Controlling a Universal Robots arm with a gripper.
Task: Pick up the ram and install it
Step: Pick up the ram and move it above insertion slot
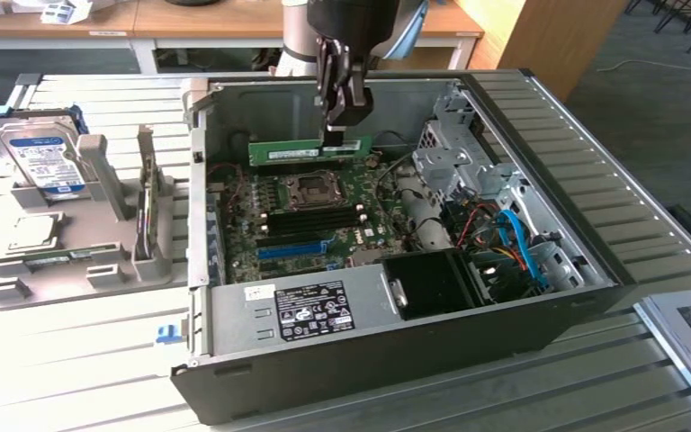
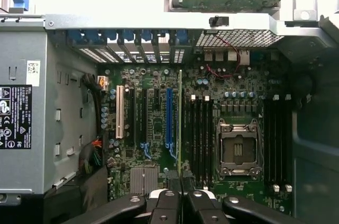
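Over a slatted table [image 1: 82,360] and its open computer case [image 1: 381,364], the gripper [image 1: 342,137] hangs above the motherboard [image 1: 309,225], clamped on the ram [image 1: 285,153].

A silver box-like hard drive with a blue-white label [image 1: 43,162] stands upright in a grey plastic holder [image 1: 76,274]. 1 square silver processor chip [image 1: 36,232] lies flat beside it, in the same grey holder.

Green ram [image 1: 327,150] (white sticker [image 1: 291,154]), black claw [image 1: 343,135], green motherboard [image 1: 352,236], hard drive [image 1: 40,157] labelled blue-white.
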